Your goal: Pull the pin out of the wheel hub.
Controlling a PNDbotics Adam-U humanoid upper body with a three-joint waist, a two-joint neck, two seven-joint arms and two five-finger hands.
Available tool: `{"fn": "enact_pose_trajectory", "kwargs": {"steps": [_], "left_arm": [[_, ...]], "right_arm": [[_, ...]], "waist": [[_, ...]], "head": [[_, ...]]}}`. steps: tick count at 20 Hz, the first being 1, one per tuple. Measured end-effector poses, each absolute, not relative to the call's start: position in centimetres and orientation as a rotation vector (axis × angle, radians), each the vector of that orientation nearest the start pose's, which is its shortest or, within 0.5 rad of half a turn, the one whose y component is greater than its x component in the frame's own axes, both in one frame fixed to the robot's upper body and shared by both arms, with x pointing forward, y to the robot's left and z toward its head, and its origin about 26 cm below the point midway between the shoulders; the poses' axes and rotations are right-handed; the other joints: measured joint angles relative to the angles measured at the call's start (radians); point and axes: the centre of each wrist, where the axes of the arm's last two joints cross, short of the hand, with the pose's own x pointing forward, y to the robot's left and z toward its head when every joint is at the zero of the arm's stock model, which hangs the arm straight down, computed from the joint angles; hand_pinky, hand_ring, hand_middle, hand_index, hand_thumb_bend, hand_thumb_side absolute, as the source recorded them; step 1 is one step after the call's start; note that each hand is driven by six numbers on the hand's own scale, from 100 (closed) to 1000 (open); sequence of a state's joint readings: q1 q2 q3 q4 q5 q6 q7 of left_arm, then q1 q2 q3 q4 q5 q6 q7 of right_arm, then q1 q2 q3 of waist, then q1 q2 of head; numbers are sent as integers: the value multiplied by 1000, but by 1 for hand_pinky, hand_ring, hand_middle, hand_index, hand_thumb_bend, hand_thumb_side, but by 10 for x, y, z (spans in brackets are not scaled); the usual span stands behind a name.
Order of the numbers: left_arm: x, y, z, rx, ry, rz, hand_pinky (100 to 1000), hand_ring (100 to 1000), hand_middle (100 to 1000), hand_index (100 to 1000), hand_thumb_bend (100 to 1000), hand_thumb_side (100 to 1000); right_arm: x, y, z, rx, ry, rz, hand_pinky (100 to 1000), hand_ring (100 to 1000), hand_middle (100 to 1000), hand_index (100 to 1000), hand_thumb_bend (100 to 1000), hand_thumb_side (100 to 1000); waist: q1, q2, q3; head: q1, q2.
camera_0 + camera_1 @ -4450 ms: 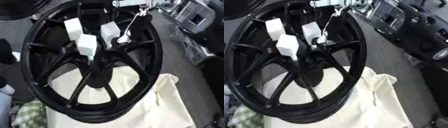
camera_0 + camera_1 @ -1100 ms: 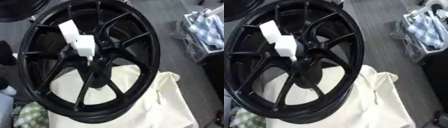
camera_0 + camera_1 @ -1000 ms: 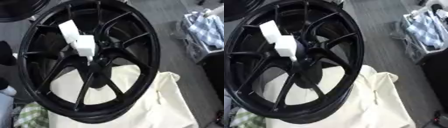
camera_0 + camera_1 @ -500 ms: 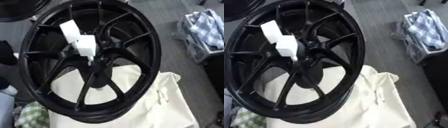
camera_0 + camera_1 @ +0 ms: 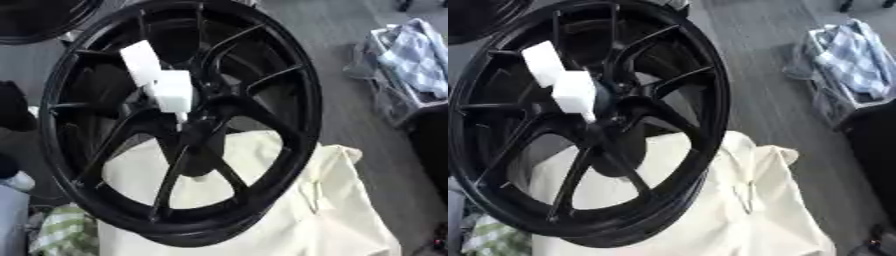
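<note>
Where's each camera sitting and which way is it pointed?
Left eye view: in the robot's head, looking down at the black wheel on the cream cloth; neither hand shows.
Right eye view: beside it, same downward look, wheel shifted left; neither hand shows.
Both share: the white blocks at the hub, the cloth, and the bin with checked fabric on the floor at right.

Access to the hub (image 5: 194, 131) is open from the front. Two white blocks (image 5: 160, 79) are set just above it, crowding the upper-left approach. Gaps between the black spokes (image 5: 262, 80) are narrow. Cream cloth (image 5: 332, 210) is bunched below the rim (image 5: 308, 115).
</note>
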State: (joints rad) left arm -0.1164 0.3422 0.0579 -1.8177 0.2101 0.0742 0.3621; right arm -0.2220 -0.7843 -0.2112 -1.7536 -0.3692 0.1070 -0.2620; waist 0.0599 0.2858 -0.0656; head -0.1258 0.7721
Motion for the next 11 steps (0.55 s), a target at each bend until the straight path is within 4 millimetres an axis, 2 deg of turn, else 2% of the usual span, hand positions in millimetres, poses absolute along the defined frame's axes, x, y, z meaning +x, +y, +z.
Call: {"fn": "enact_pose_trajectory", "kwargs": {"steps": [3,4,5,7,11], "left_arm": [[296,310,114,326,-1870,196,754,688,747,735,100,813],[297,310,115,325,-1871,196,754,688,747,735,100,813],[297,310,115,324,-1872,195,754,688,747,735,100,813],[297,309,115,321,-1872,193,754,688,748,735,100,812],[297,306,114,310,-1871,196,754,688,747,735,100,811]], "right_arm": [[309,-397,231,-476,-2001,18,810,739,656,739,159,388],[312,-393,231,-448,-2010,18,814,743,657,740,174,359],[314,-388,231,-422,-2017,20,815,745,657,740,142,399],[319,-380,231,-375,-2034,27,815,747,658,742,114,418],[328,-365,223,-292,-2036,35,814,746,657,742,100,457]], "waist": [[3,-1,4],[4,-3,6],[5,-5,6],[5,-8,9],[6,-10,13]], "head": [[-3,0],[-4,0],[-6,0],[-9,0],[-10,0]]}}
